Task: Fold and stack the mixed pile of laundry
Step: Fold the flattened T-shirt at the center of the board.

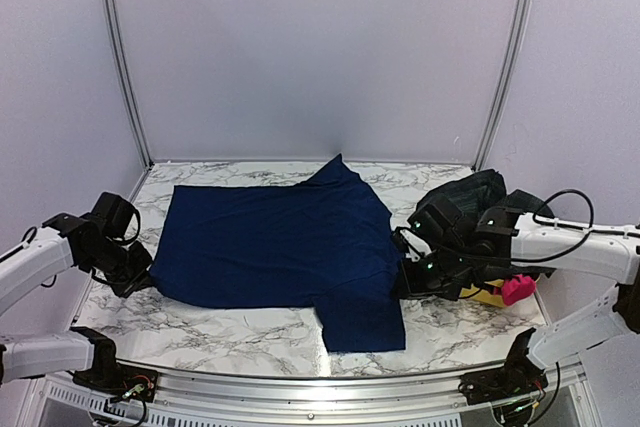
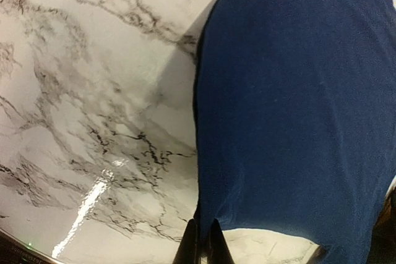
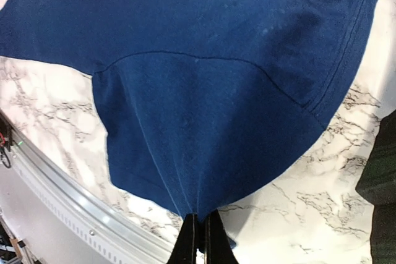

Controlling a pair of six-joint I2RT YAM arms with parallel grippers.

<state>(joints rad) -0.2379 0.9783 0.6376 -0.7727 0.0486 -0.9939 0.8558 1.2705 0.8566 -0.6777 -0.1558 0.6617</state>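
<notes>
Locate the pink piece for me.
In the top view, the pink piece sits far right, beside the yellow tub, beneath the right arm and right of the navy cloth.

**Matt knit on glossy marble**

The navy-blue cloth (image 1: 280,242) is a soft, matt knit with a fine grain and stitched seams. It shows faint creases where the matt black fingers of the right pincer (image 3: 199,221) pinch it. Under the cloth, the surface (image 1: 220,332) is smooth, glossy and marble-like, white with grey veins and a bright glare. To the right of the cloth lie a dark plaid garment (image 1: 470,192) of dull fabric and a pink piece (image 1: 517,289). In front of the cloth runs a silvery metal rail (image 1: 300,387).
</notes>
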